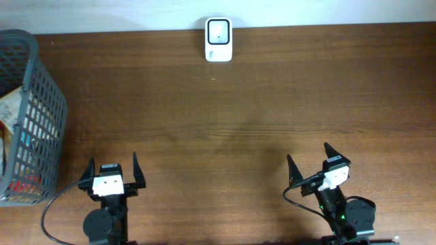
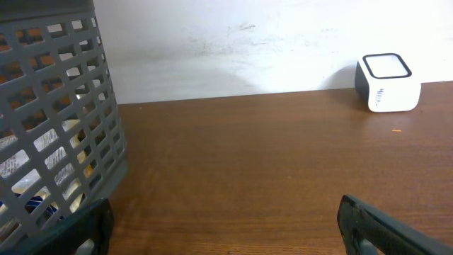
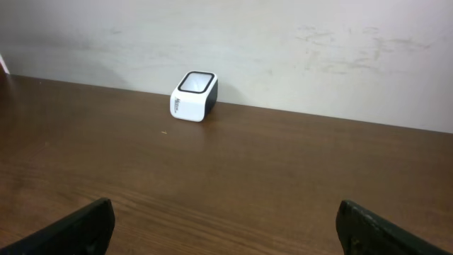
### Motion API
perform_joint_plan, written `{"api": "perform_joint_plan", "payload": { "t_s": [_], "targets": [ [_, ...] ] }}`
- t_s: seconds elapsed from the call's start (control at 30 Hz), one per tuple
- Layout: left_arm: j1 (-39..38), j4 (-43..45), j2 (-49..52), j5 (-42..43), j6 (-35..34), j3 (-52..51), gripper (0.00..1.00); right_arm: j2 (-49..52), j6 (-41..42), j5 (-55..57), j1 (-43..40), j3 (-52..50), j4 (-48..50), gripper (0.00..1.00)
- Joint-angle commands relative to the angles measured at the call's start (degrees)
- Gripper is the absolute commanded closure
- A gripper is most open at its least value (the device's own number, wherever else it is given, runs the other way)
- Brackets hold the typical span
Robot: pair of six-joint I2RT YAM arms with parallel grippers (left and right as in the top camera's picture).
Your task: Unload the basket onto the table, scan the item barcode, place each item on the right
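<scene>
A white barcode scanner [image 1: 219, 39] with a dark window stands at the far edge of the table against the wall; it also shows at the right in the left wrist view, scanner [image 2: 387, 83], and left of centre in the right wrist view, scanner [image 3: 194, 96]. Packaged items [image 1: 12, 136] lie inside the grey mesh basket [image 1: 42, 88] at the left; no barcode is readable. My left gripper [image 1: 113, 171] is held above the table near the front edge, open and empty, just right of the basket [image 2: 56, 127]. At the front right my right gripper [image 1: 310, 160] is open with nothing between its fingers.
The wooden table [image 1: 225, 116] runs back to a white wall [image 2: 233, 42]. A black cable [image 1: 51, 204] loops from the left arm's base beside the basket.
</scene>
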Motion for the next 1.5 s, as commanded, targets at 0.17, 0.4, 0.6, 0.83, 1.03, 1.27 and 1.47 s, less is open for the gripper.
{"api": "perform_joint_plan", "payload": {
  "t_s": [0.17,0.4,0.6,0.83,1.03,1.27,1.47],
  "targets": [
    [-0.22,-0.2,-0.55,-0.42,0.7,-0.31,0.01,-0.33,0.37,0.33,0.35,-0.31,-0.39,0.01],
    [-0.22,-0.2,-0.55,-0.39,0.7,-0.31,0.01,-0.33,0.37,0.33,0.35,-0.31,-0.37,0.01],
    [-0.22,-0.2,-0.55,-0.42,0.7,-0.31,0.01,-0.33,0.39,0.33,0.35,-0.31,-0.39,0.01],
    [-0.22,-0.2,-0.55,-0.42,0.7,-0.31,0.01,-0.33,0.39,0.31,0.35,-0.31,-0.39,0.01],
    [-0.22,-0.2,-0.55,-0.42,0.7,-0.31,0.01,-0.33,0.39,0.33,0.35,-0.31,-0.39,0.01],
    [-0.22,-0.17,-0.55,-0.42,0.7,-0.31,0.01,-0.33,0.39,0.31,0.35,-0.31,-0.37,0.01],
    [-0.22,4.09,-0.5,8.09,0.7,-0.11,0.01,-0.33,0.39,0.33,0.35,-0.31,-0.39,0.01]
  ]
}}
